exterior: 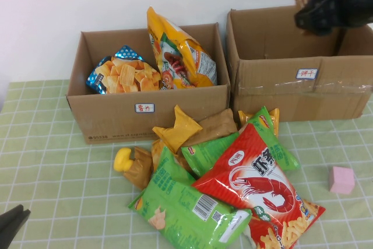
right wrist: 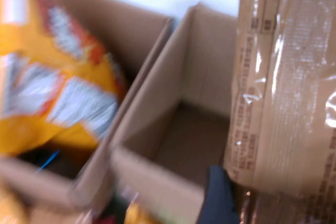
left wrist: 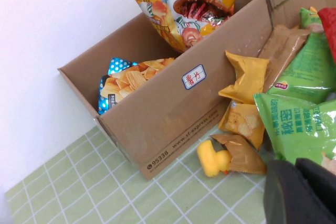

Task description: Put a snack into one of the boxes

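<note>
Right claw (exterior: pixel 326 13) above right box (exterior: pixel 303 94); holding a brown snack bag. Left claw (exterior: pixel 11 225) parked, unclear. Next: drop snack into right box.

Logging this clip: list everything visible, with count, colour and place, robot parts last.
cardboard boxes: 2, brown, side by side at the back of the table
bags in left box: 2, one yellow-orange and upright, one blue lying beside it
snack pile: several bags, red, green, yellow, brown, in front of the boxes
pink block: 1, right of the pile
tablecloth: green checked
left gripper: black, low at the near left edge
right gripper: black, raised over the right box
</note>
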{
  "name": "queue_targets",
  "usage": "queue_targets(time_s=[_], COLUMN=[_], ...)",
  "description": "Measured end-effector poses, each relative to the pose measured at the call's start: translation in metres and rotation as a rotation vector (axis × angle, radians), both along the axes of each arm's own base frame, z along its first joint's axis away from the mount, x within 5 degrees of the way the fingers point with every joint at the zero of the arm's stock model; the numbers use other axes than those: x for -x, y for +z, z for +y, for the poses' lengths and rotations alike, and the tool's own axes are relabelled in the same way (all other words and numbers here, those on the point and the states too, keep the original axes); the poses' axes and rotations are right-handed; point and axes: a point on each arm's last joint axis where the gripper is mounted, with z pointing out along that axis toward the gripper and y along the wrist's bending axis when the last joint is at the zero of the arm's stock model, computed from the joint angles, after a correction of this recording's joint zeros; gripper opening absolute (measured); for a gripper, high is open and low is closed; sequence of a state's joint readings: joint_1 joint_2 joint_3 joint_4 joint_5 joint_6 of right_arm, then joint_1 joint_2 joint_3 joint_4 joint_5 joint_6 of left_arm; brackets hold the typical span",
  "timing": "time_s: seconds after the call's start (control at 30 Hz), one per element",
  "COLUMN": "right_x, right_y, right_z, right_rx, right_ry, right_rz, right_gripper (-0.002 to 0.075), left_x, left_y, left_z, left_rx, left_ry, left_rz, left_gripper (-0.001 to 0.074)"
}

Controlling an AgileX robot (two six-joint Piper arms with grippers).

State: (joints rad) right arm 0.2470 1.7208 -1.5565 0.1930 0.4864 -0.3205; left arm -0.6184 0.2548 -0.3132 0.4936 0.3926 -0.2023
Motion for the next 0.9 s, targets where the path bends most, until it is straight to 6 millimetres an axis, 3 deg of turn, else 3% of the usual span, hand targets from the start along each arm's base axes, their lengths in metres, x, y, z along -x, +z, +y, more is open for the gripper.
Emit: queue_targets(time_s=[0.23,0.4,0.53,0.7,0.77,0.9], right_x=[-0.051,-0.064,-0.063,-0.044,-0.032,-0.002], right_y=[-0.065,-0.083,-0.077,-0.055,-0.039,-0.002], right_z=[0.005,-0.003,-0.009,-0.01,-0.011,-0.017], right_rx=[-0.047,-0.13,-0.146,-0.126,-0.112,-0.053], right_ry=[-0.084,-0.161,-0.176,-0.137,-0.116,-0.074], right_rz=[-0.046,-0.035,-0.032,0.028,0.047,0.062], right_gripper=[0.0461,0.0484,0.0485,0.0447,0.0365,0.0099], left_x=[0.0,0.0,0.0,0.0,0.0,0.0], left_y=[0.0,0.0,0.0,0.0,0.0,0.0], left_z=[0.0,0.0,0.0,0.0,0.0,0.0], left_rx=[-0.003,-0.003,-0.003,-0.003,-0.003,-0.003], left_ry=[0.001,0.001,0.001,0.001,0.001,0.001], left_rz=[-0.002,-0.002,-0.002,-0.002,-0.002,-0.002], left_gripper=[-0.0001,-0.0001,-0.0001,-0.0001,-0.0001,-0.0001])
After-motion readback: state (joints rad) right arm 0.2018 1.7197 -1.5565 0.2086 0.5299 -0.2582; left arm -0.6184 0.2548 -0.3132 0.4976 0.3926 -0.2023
